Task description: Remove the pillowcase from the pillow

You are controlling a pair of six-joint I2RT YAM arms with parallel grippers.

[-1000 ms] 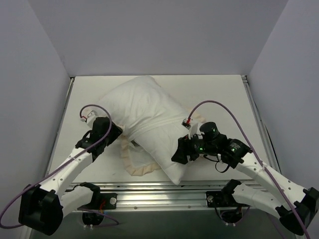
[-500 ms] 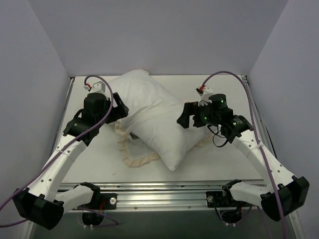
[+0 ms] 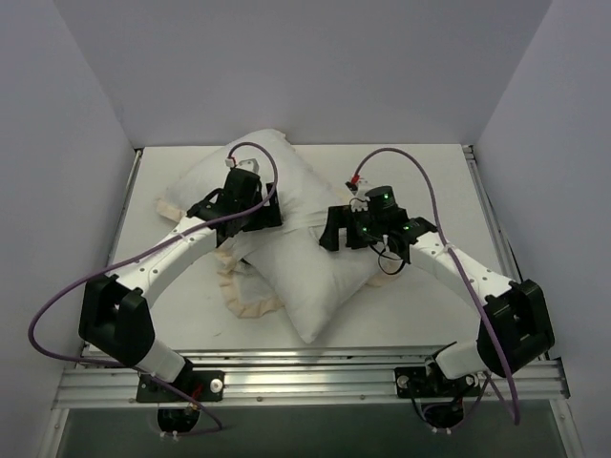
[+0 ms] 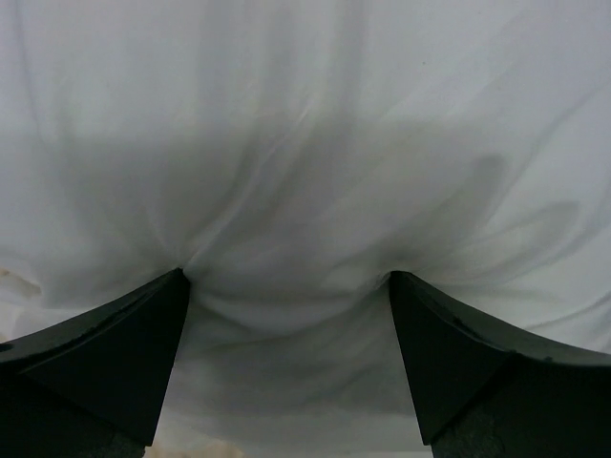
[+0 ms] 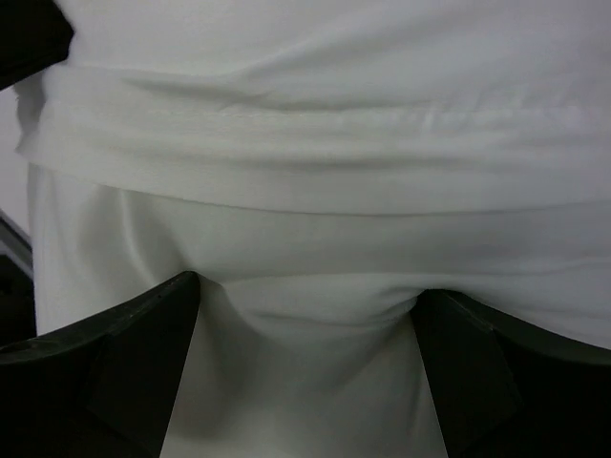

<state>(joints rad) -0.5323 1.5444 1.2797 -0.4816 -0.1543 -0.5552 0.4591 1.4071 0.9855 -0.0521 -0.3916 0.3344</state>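
The plump white pillow (image 3: pixel 315 286) lies slantwise on the table, its bare lower end pointing to the near edge. The pillowcase (image 3: pixel 253 157) shows its white side over the far end, and its hem (image 3: pixel 301 222) crosses the middle. Its cream frill (image 3: pixel 239 291) spills out at the near left. My left gripper (image 3: pixel 260 216) is open and pressed down into white fabric (image 4: pixel 286 191), which bulges between its fingertips (image 4: pixel 177 286). My right gripper (image 3: pixel 334 231) is open just below the hem (image 5: pixel 305 143), its fingertips (image 5: pixel 191 286) sunk into white cloth. No dark face shows.
More frill (image 3: pixel 387 264) peeks out under the right forearm, and another bit (image 3: pixel 172 205) at the far left. White walls close in the table (image 3: pixel 449 191) on three sides. A metal rail (image 3: pixel 286 367) runs along the near edge.
Both arms have swung from the pillow's sides in to its middle, and both grippers have opened wide. The pillow has shifted a little on the table.
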